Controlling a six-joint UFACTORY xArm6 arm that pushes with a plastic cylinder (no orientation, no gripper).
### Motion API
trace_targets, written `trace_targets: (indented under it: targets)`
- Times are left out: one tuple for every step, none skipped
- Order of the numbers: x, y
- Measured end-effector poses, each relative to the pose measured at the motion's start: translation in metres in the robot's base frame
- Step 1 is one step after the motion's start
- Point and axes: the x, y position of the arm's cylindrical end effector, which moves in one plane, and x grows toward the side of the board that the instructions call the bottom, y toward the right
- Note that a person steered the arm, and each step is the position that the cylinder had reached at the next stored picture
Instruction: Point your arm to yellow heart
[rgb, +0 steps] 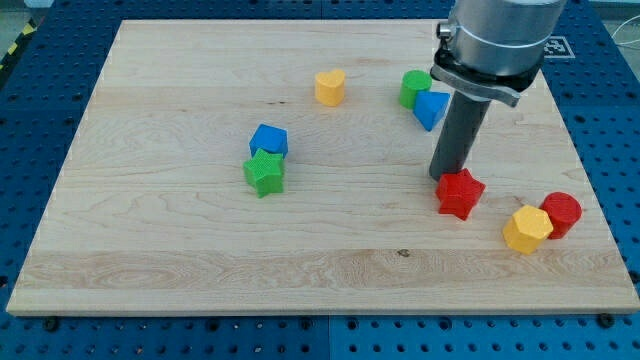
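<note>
The yellow heart (330, 87) lies on the wooden board (180, 220) near the view's top, a little right of centre. My tip (447, 177) rests on the board at the view's right, just above and left of the red star (460, 193), almost touching it. The tip is well to the right of and below the yellow heart. A blue triangle block (431, 108) and a green block (414, 88) sit just left of the rod, higher up.
A blue block (269, 140) sits right above a green star (264, 172) at mid-left. A yellow hexagon block (527, 229) touches a red cylinder (562, 213) at the lower right. The board's right edge is close to them.
</note>
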Motion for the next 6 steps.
trace_targets:
  targets:
    - [0.0,-0.013]
    - [0.009,-0.009]
    - [0.016,0.03]
    - [0.012,0.026]
    - [-0.019,-0.017]
    - [-0.049,-0.05]
